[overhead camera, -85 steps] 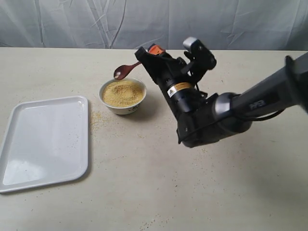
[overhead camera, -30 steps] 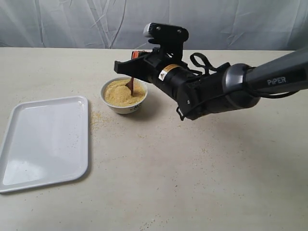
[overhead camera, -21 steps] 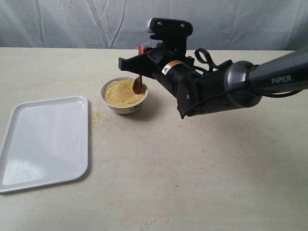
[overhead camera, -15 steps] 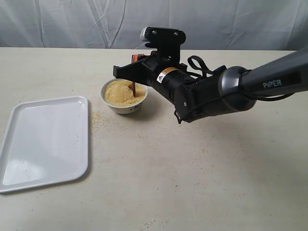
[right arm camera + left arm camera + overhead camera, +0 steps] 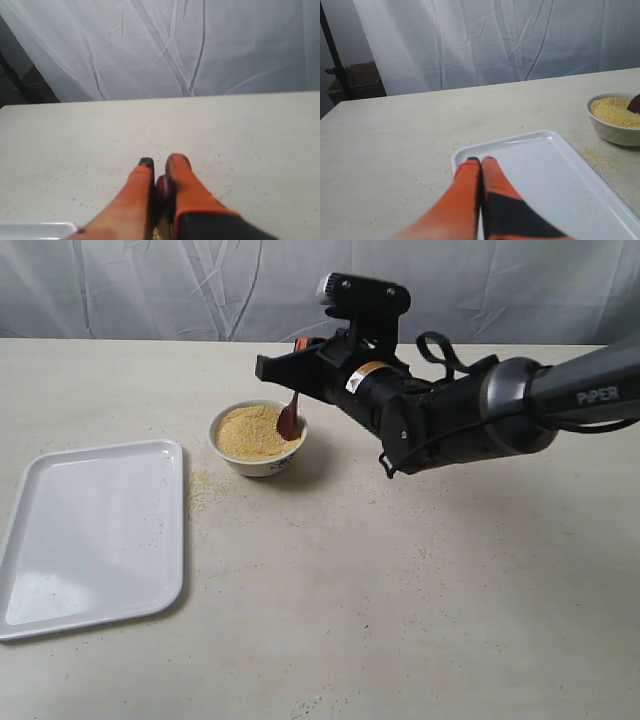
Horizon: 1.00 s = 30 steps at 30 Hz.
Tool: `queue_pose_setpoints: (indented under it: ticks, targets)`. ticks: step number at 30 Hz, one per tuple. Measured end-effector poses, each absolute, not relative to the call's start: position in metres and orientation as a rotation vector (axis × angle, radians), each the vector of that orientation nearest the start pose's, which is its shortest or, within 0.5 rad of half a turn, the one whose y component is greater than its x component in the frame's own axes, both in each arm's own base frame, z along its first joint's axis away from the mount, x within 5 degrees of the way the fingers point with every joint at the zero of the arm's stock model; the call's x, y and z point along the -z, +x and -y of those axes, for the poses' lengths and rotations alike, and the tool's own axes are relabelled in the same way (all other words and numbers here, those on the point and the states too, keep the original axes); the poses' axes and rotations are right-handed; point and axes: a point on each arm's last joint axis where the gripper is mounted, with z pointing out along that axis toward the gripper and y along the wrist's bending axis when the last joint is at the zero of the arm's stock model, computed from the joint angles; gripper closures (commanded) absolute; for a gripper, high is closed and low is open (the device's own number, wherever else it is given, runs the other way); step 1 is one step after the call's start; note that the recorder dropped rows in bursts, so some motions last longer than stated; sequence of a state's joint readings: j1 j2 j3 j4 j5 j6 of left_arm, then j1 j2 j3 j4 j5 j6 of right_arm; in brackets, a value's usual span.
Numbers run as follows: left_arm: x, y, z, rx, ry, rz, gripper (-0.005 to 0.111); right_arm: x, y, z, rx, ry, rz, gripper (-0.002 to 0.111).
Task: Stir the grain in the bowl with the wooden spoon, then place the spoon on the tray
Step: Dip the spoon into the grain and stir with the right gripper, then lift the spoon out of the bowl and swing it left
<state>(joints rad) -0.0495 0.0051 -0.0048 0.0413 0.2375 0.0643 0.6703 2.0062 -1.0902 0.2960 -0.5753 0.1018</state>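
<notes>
The white bowl (image 5: 257, 454) stands left of the table's middle, full of yellow-tan grain (image 5: 248, 432). The dark wooden spoon (image 5: 290, 420) hangs nearly upright, its oval end at the bowl's right rim, touching the grain. My right gripper (image 5: 298, 375) is above the bowl and shut on the spoon's handle (image 5: 162, 184), which shows between its fingers (image 5: 141, 175). The white tray (image 5: 95, 530) lies flat to the left of the bowl. My left gripper (image 5: 480, 160) is shut and holds nothing, held up short of the tray (image 5: 545, 175), on its near side. The left wrist view also shows the bowl (image 5: 615, 132) and grain (image 5: 615, 109).
Stray grain specks (image 5: 200, 490) lie on the beige table between bowl and tray. A white curtain (image 5: 150, 290) hangs behind the table. The right arm (image 5: 470, 425) stretches across the table's right half.
The right gripper has shifted the spoon to and fro in the grain. It now holds it at the bowl's right side, slightly higher. The tray and bowl have not moved.
</notes>
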Motion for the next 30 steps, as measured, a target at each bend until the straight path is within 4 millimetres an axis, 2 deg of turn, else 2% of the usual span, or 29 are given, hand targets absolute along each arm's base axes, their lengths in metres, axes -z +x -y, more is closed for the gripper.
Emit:
queue_pose_setpoints:
  ticks: [2,5,8,12,16,19,25,30]
  targets:
    - [-0.193,0.056,0.002,-0.049,0.125,-1.717,0.107,-0.16,0.342,-0.258,-0.585,-0.175,-1.879,0.109]
    - [-0.193,0.056,0.002,-0.049,0.125,-1.717,0.107,-0.16,0.338,-0.264,-0.612,-0.209,-1.866,0.109]
    - [-0.193,0.056,0.002,-0.049,0.125,-1.717,0.107,-0.171,0.335,-0.265,-0.628,-0.221,-1.853,0.109]
    - [-0.193,0.056,0.002,-0.049,0.125,-1.717,0.107,-0.2,0.332,-0.263,-0.65,-0.225,-1.789,0.109]
    - [-0.193,0.056,0.002,-0.049,0.125,-1.717,0.107,-0.212,0.335,-0.266,-0.659,-0.229,-1.772,0.109]
    - [-0.193,0.056,0.002,-0.049,0.125,-1.717,0.107,-0.203,0.337,-0.272,-0.659,-0.236,-1.806,0.109]
    - [-0.193,0.056,0.002,-0.049,0.125,-1.717,0.107,-0.166,0.34,-0.29,-0.66,-0.262,-1.889,0.109]
    - [-0.193,0.056,0.002,-0.049,0.125,-1.717,0.107,-0.166,0.345,-0.285,-0.631,-0.262,-1.911,0.109]
